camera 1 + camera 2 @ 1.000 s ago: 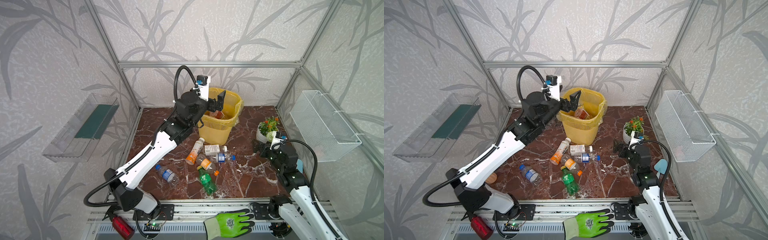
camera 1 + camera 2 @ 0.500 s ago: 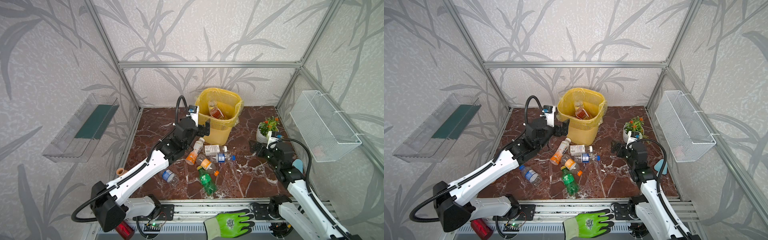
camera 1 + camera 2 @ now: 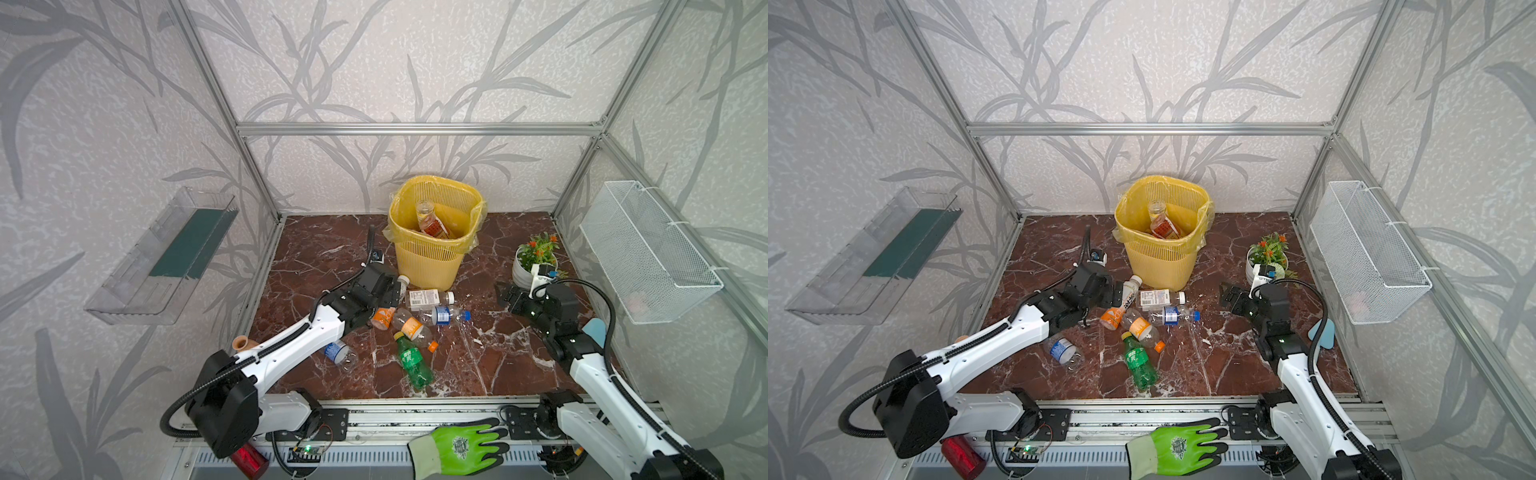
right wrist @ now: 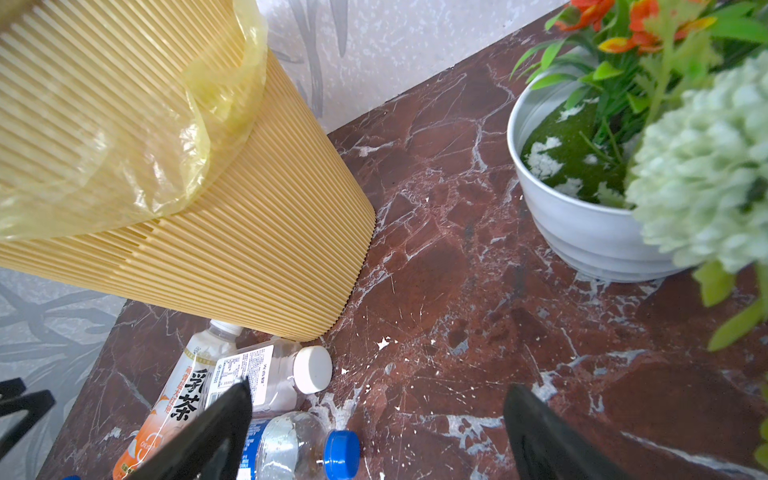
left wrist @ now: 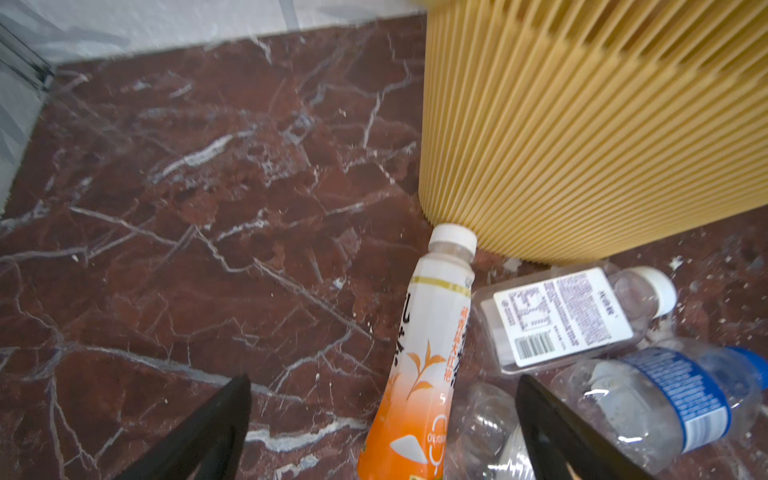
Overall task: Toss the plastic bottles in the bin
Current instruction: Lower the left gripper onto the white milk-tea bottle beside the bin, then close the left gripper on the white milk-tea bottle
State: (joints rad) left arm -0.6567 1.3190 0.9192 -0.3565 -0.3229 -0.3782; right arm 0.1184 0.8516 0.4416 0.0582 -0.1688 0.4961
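Now: left gripper (image 5: 384, 380) spread, empty, over the tea bottle (image 5: 428, 353) lying cap-first at the bin (image 5: 582, 124) foot. Probably empty: light, slick, crushable. I'd grip mid-label. Right gripper (image 4: 378, 388) spread, empty.

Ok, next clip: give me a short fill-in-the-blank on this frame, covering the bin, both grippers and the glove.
1. A red-labelled bottle lies inside the bin, which is ____ in colour.
2. The open left gripper is at the orange-and-white bottle, whose cap is ____.
3. The right gripper is open and holds ____.
4. The glove is bright ____.
Missing words: yellow; white; nothing; green.
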